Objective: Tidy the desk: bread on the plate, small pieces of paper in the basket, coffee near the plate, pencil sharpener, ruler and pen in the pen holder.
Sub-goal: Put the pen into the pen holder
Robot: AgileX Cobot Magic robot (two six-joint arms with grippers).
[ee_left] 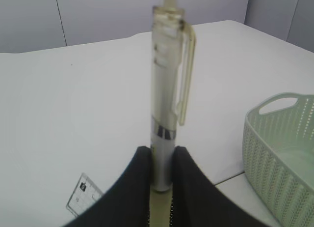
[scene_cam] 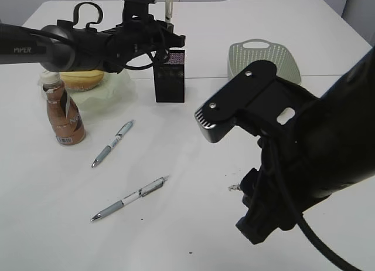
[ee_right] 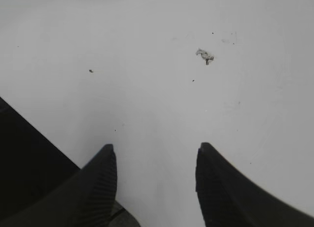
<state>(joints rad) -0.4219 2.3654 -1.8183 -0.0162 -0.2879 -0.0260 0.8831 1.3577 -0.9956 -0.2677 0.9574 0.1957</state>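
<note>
My left gripper is shut on a clear pen, holding it upright. In the exterior view that pen stands just above the black pen holder. Two more pens lie on the table. The bread sits on the plate, with the coffee bottle beside it. No ruler can be seen on the table. My right gripper hangs open over bare table, a small piece of paper ahead of it. The pencil sharpener is out of view.
The pale green basket stands at the back right, right of the pen holder. My right arm fills the front right of the exterior view. The scrap of paper lies just left of it.
</note>
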